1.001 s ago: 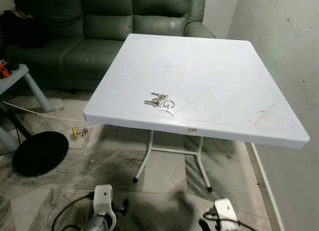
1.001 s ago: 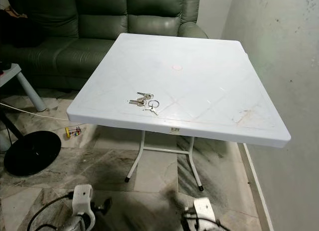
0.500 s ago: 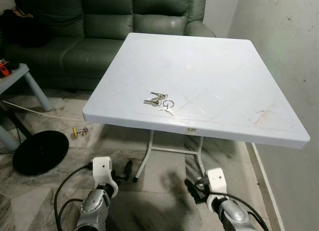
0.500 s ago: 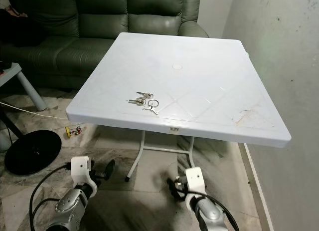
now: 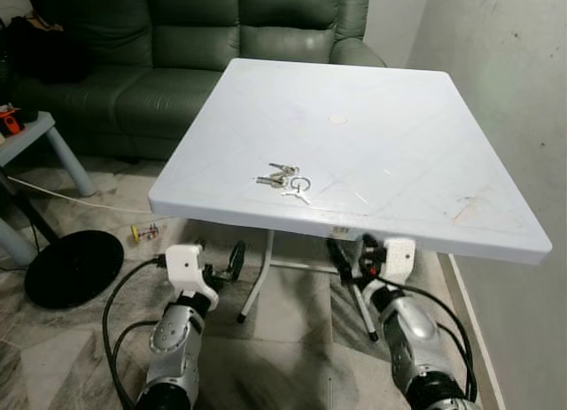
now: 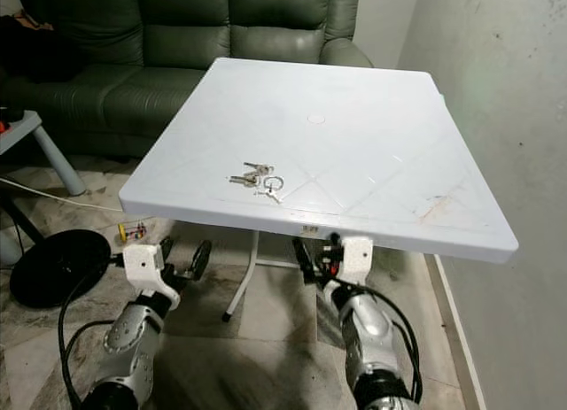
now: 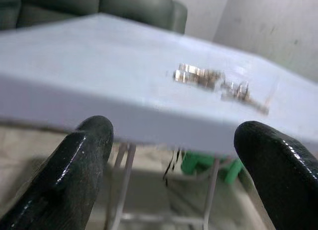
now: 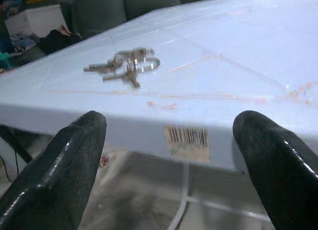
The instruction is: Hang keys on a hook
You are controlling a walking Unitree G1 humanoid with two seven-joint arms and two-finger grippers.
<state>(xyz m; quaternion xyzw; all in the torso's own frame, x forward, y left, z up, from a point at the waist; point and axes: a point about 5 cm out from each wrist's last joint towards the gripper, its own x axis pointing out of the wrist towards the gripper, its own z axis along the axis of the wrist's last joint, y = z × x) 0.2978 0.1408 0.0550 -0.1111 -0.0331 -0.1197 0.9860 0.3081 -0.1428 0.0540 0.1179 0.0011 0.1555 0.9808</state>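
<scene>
Two grippers are raised before the white table (image 5: 399,153), both just below its near edge. My left gripper (image 5: 217,259) has its fingers spread wide and holds nothing; my right gripper (image 5: 353,253) is likewise spread wide and empty, under the barcode sticker (image 8: 187,137) on the table's rim. The keys (image 5: 283,179) lie flat on the tabletop near that edge, on a ring, between the two grippers and apart from both. A green sofa (image 5: 195,47) stands behind the table.
</scene>
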